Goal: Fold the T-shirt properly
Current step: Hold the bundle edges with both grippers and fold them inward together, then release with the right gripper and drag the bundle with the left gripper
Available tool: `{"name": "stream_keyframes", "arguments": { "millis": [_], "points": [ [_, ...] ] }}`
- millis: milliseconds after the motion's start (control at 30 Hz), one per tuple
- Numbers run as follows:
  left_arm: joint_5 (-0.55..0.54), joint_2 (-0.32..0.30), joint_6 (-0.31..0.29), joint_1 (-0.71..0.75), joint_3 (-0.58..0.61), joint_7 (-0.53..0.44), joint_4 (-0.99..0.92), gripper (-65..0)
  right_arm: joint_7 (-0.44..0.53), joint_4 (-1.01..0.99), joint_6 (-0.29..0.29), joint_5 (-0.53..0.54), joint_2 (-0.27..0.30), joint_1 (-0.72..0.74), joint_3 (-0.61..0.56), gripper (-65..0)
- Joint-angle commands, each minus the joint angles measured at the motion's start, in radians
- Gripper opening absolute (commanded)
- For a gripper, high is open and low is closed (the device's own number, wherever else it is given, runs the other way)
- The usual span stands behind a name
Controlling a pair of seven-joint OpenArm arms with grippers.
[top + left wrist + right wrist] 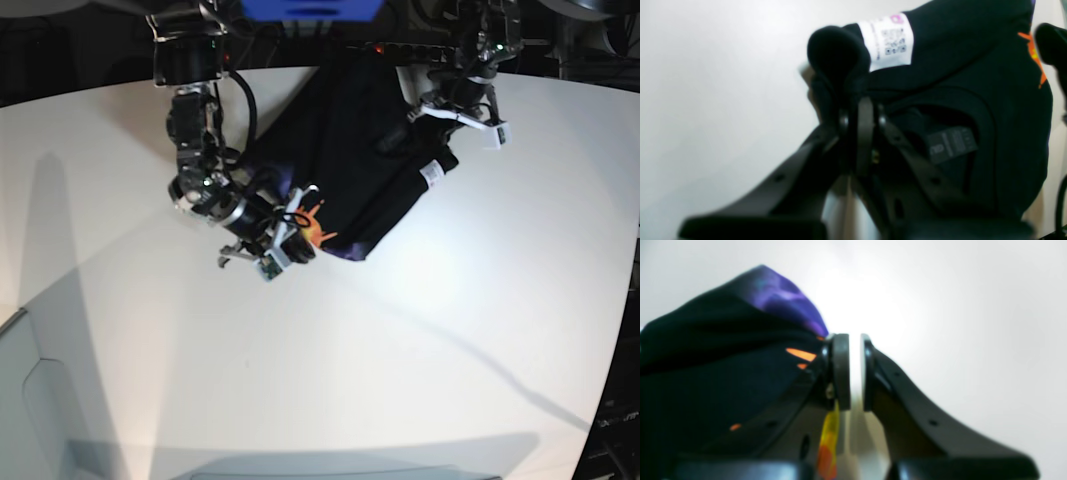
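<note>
Fingers point(867, 133) of left gripper point(863, 116) pinching T-shirt point(957, 73) near white label point(888, 41), right gripper point(855, 373) fingers nearly closing beside printed graphic point(783, 296), holding nothing, table point(400, 350) supporting garment.

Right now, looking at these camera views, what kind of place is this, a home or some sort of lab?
Most likely a robotics lab or test bench, not a home: two robot arms hang over a bare white table, a black T-shirt lies between them, and cables and equipment crowd the dark back edge.
</note>
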Motion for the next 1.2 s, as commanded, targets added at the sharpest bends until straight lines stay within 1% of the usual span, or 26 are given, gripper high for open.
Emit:
{"name": "stream_keyframes", "arguments": {
  "millis": [0,167,267,333,367,400,567,633,667,767,833,900,1033,1167],
  "points": [
    [0.032,0.0,0.04,0.026,0.001,0.065,0.003,-65.0,0.034,0.042,-0.004,0.03,-0.011,0.024,-0.004,-60.6],
    [0.032,0.0,0.04,0.026,-0.001,0.067,0.033,-65.0,0.034,0.088,-0.004,0.029,-0.005,0.017,-0.004,-60.6],
    [0.032,-0.002,0.041,0.027,0.001,0.067,0.039,-64.6,0.033,0.088,-0.004,0.029,0.012,0.013,-0.002,-60.6],
    [0.032,0.0,0.048,0.032,-0.001,0.068,0.047,-61.4,0.033,0.088,-0.004,0.029,0.013,0.01,-0.002,-60.6],
    [0.032,0.0,0.048,0.041,-0.002,0.068,0.056,-58.1,0.033,0.088,-0.004,0.029,0.015,0.01,-0.002,-60.6],
    [0.032,0.001,0.048,0.049,-0.004,0.068,0.07,-53.2,0.033,0.088,-0.004,0.027,0.015,0.01,-0.002,-60.6],
    [0.032,0.001,0.043,0.079,-0.007,0.068,0.17,-23.8,0.033,0.088,-0.004,0.026,0.015,0.011,-0.002,-60.6],
    [0.032,0.001,0.043,0.093,-0.005,0.068,0.191,-17.7,0.033,0.088,-0.004,0.024,0.015,0.013,-0.002,-60.6],
    [0.032,0.001,0.043,0.098,-0.002,0.068,0.197,-16.2,0.033,0.088,-0.004,0.024,0.015,0.013,-0.002,-60.6],
    [0.031,0.004,0.041,0.099,0.002,0.068,0.188,-16.0,0.033,0.088,-0.004,0.024,0.015,0.013,-0.002,-60.6],
    [0.031,0.023,0.041,0.099,0.01,0.068,0.185,-16.0,0.033,0.088,-0.004,0.024,0.015,0.016,-0.002,-60.6],
    [0.031,0.04,0.041,0.099,0.036,0.068,0.176,-16.0,0.033,0.088,-0.004,0.024,0.015,0.016,-0.004,-60.6],
    [0.032,0.043,0.041,0.09,0.107,0.068,0.162,-16.0,0.033,0.087,-0.004,0.024,0.016,0.017,-0.004,-60.6],
    [0.032,0.043,0.048,0.059,0.15,0.068,0.121,-16.0,0.033,0.085,-0.004,0.024,0.018,0.016,-0.004,-60.6]
  ]
}}
